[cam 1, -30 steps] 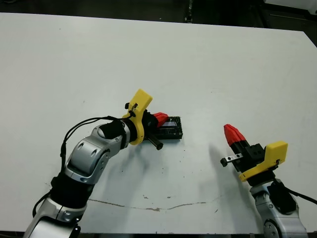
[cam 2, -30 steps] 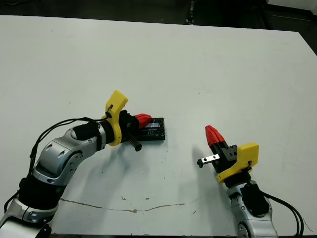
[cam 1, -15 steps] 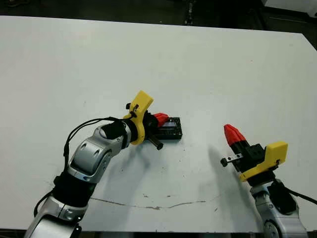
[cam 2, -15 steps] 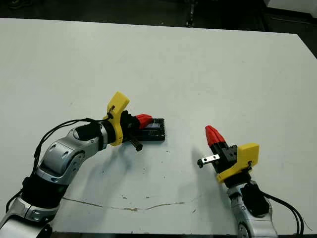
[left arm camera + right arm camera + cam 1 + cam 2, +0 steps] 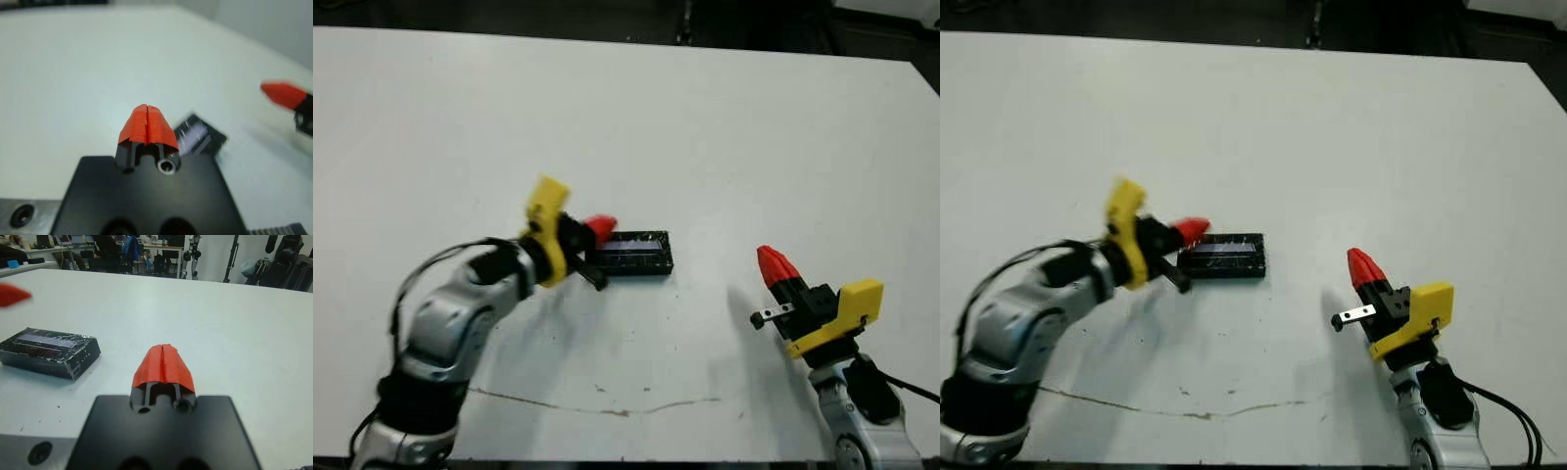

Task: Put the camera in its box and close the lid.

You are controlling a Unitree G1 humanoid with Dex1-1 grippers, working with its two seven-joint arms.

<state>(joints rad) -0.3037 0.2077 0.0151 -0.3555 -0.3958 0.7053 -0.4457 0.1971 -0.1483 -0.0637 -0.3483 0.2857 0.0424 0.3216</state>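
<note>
Lid [image 5: 634, 253] sits on the box at table [image 5: 724, 127] centre, looks closed; camera not visible, presumably inside. Left gripper [image 5: 599, 228] is just beside the lid's end, fingers pressed together, empty. Right gripper [image 5: 775, 265] is well apart, also pinched shut w/ nothing held. Judgement: check lid seats flush; press down gently, evenly, w/o sliding it.

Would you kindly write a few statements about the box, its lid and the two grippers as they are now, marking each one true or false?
1. The lid sits on the box. True.
2. The left gripper is clamped on the lid. False: it is shut, empty, beside it.
3. The right gripper is shut and holds nothing. True.
4. The right gripper touches the lid. False: bare table lies between them.
</note>
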